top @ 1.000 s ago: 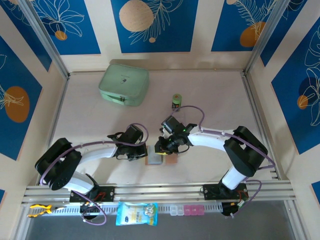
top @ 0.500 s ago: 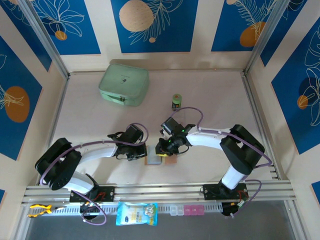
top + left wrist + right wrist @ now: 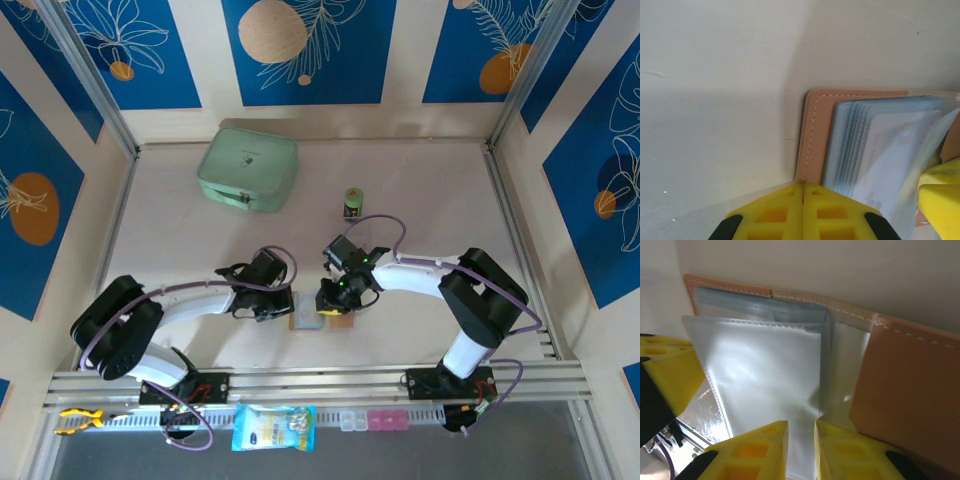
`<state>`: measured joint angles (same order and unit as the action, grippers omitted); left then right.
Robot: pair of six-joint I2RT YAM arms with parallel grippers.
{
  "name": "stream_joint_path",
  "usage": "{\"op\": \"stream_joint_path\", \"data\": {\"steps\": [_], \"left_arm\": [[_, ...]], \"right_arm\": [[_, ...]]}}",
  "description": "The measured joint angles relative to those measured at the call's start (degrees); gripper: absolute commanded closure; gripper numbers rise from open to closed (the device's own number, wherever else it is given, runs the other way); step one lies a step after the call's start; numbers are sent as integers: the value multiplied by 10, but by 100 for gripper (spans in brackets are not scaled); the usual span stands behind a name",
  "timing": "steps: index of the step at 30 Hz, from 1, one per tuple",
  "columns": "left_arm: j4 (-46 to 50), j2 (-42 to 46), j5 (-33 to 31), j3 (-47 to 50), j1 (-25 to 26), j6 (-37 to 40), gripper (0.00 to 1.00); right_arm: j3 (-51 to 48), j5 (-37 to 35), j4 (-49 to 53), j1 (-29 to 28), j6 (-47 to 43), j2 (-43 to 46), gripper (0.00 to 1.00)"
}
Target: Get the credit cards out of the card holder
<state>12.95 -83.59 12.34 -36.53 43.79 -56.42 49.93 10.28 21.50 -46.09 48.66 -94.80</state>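
Trouble, as we judge it, lies mostly in the plastic. The card holder lies open on the table near its front edge, between the two arms, and the credit cards sit tucked in a stack of pockets bound into its spine. The right gripper has its jaws partly open and appears to straddle the lower edge of one raised clear sleeve, not a card. A pull from there could drag or lift the whole holder, or crease the plastic, with no card freed. The left gripper, jaws fully together and holding nothing, rests at the holder's left leather edge. We cannot tell whether it presses hard enough to pin it; should it slip off, the holder may slide or fold shut. The two grippers work very near each other, so a knock between fingers is a further risk. A mint-green case sits well back on the left. A small green-and-black cylinder stands behind the right gripper. Both are well apart from the holder and block nothing. A blue packet lies on the front rail.
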Motion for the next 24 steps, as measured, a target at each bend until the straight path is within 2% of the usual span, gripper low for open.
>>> {"op": "stream_joint_path", "data": {"steps": [24], "left_arm": [[20,7,-19,-3,0,11,100]], "right_arm": [[-11,1,-6,7,-1,4,78]]}}
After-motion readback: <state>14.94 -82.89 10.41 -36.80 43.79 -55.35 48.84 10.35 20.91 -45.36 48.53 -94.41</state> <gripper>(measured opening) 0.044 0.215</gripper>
